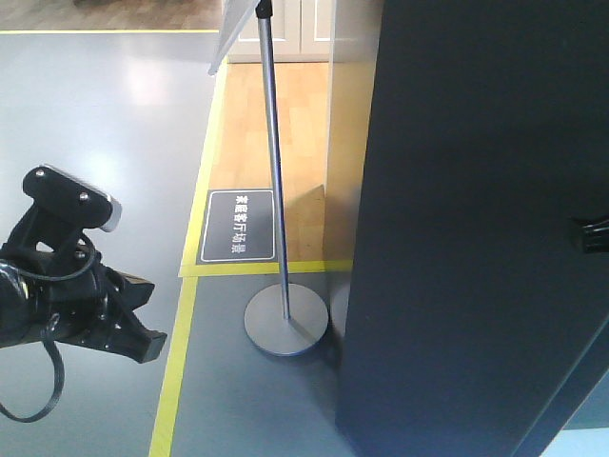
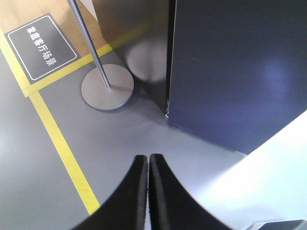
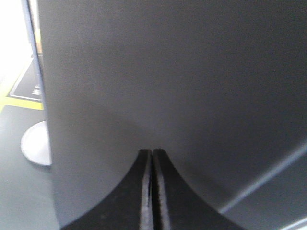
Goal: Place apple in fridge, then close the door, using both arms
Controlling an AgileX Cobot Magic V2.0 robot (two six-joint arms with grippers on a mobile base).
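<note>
Dark door [image 1: 476, 228] hides the fridge interior; both grippers' fingers [image 2: 147, 163] [image 3: 152, 158] pressed together, holding nothing.

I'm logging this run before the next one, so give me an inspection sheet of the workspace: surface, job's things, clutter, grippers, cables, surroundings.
Surface: grey floor with yellow tape lines; wood flooring beyond.
Job's things: dark fridge door fills the right side of the front view, only its outside showing; apple nothing seen.
Clutter: sign stand with round base beside the fridge; black floor sign.
Grippers: left gripper shut, empty, over the floor; right gripper shut, empty, close to the door.
Cables: black cable looping under the left arm.
Surroundings: white cabinet doors in the background.
</note>
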